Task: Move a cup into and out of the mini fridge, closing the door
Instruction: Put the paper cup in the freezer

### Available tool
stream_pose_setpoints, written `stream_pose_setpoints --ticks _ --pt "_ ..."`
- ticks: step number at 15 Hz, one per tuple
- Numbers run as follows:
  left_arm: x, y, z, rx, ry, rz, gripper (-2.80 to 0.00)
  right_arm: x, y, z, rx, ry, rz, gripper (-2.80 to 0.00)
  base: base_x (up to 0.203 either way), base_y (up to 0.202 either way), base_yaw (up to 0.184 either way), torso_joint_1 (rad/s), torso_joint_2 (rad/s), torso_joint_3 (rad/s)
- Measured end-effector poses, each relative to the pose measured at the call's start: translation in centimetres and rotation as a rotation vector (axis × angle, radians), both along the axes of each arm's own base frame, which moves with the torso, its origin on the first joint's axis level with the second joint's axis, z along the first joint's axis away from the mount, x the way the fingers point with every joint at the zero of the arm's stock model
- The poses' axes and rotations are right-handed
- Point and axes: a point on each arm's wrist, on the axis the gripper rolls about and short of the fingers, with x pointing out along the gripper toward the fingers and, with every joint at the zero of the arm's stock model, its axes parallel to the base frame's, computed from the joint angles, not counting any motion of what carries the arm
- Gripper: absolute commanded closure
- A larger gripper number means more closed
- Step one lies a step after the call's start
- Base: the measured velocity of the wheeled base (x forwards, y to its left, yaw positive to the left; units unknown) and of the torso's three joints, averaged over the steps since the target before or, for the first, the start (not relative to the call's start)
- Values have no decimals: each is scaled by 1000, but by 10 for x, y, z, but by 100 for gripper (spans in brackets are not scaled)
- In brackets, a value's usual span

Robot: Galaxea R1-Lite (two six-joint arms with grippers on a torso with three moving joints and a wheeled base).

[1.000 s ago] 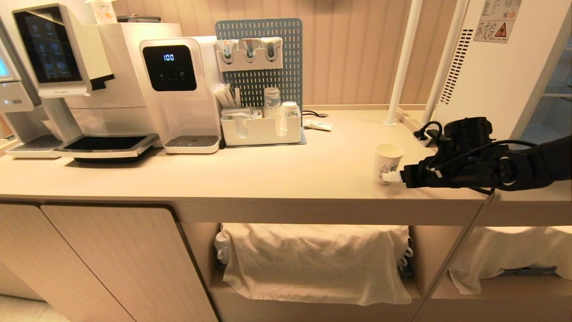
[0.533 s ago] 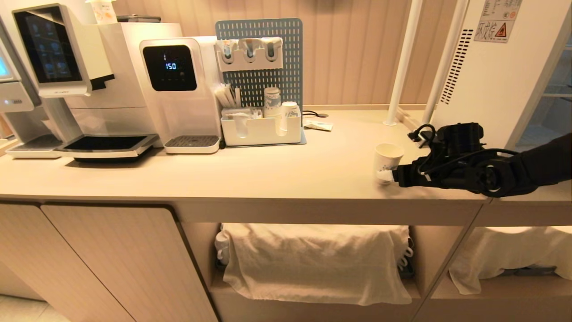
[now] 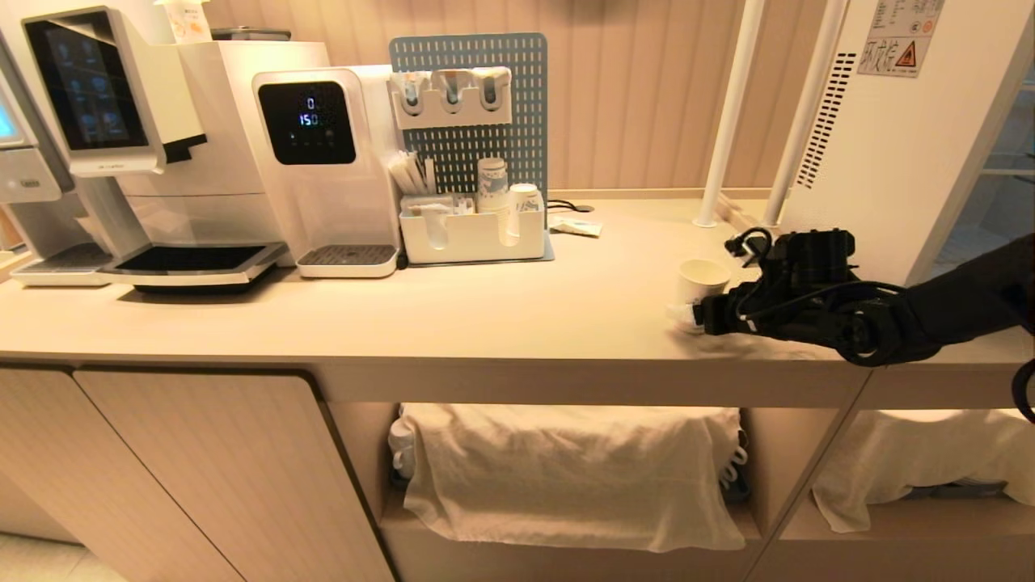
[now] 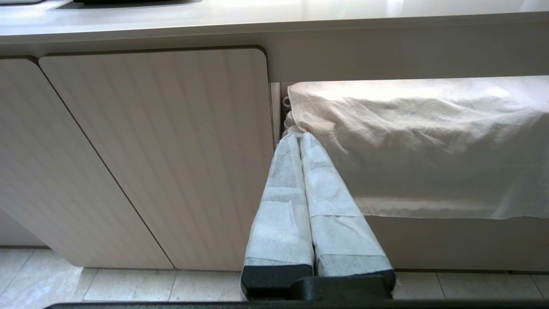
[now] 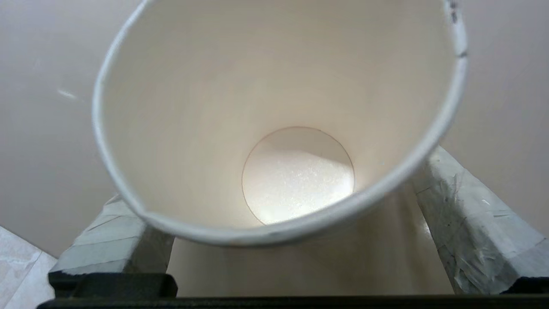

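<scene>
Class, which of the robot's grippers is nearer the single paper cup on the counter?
Right. The right gripper has its open fingers either side of the cup; the left gripper hangs shut below the counter.

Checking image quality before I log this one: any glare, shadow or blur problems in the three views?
Head view: warm cast, the cup sharp, the right pincer dark against the counter. Left wrist view: the counter edge and white cloth wash out. Right wrist view: cup fills it, bright patch on its bottom.
</scene>
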Motion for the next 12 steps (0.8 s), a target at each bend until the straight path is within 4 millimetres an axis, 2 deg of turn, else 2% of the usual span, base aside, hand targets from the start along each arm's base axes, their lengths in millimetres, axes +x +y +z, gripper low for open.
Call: stream_pose_setpoints --ticks 8,9,12 --pt "0 0 0 0 0 0 0 8 2 -9 -4 -29 5 -280 0 0 0 0 0 0" --pt "0 0 0 0 0 0 0 9 2 -10 -2 -39 4 0 0 0 0 0 0 0" --pt "0 0 0 0 0 0 0 12 2 -13 5 -60 3 0 0 0 0 0 0 0"
